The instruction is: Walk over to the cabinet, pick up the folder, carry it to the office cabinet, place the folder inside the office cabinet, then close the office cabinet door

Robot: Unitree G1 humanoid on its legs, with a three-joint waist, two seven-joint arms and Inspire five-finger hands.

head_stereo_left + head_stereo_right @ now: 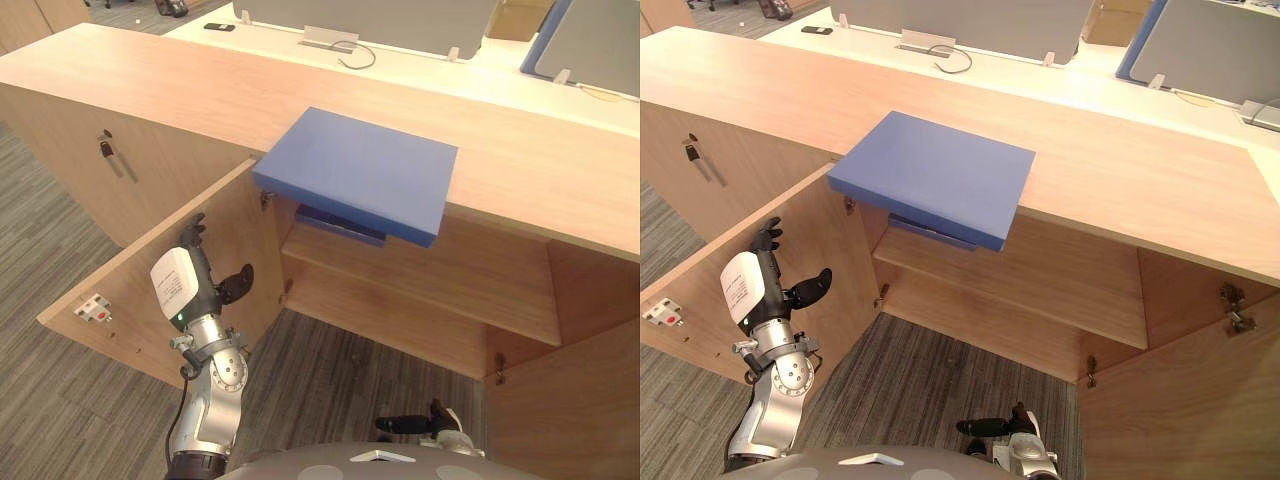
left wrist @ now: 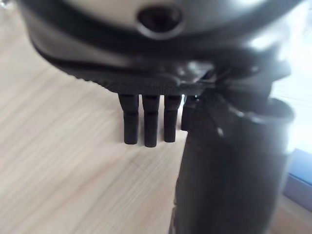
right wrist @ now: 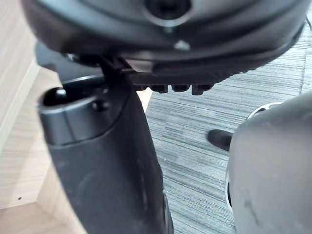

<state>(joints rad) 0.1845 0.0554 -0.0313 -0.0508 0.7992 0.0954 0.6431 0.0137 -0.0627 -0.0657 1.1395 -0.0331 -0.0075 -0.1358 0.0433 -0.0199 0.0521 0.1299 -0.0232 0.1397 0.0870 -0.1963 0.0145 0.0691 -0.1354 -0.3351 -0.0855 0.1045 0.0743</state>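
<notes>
the left hand's fingers are straight and side by side, with the thumb held out to the side. they hold nothing. past them is the pale wood of the open left door. i cannot tell whether the tips touch it. the left hand is raised just beside that door's inner face, at about the folder's height. the right hand hangs low over the carpet, near the open right door, and i cannot tell how its fingers are set.

the blue folder lies flat on the cabinet top, not yet picked up. its near part juts out past the front edge, over the open compartment. under it, on the shelf, lies another flat blue item.

the overhang is the main risk. a lift from one corner, or a bump from below as a hand comes up, could tip the folder off onto the carpet. the left hand is also close enough to the door to push it and swing it into the arm's path. later, the item already on the shelf could catch the folder and leave it sticking out, so the doors would not close.
</notes>
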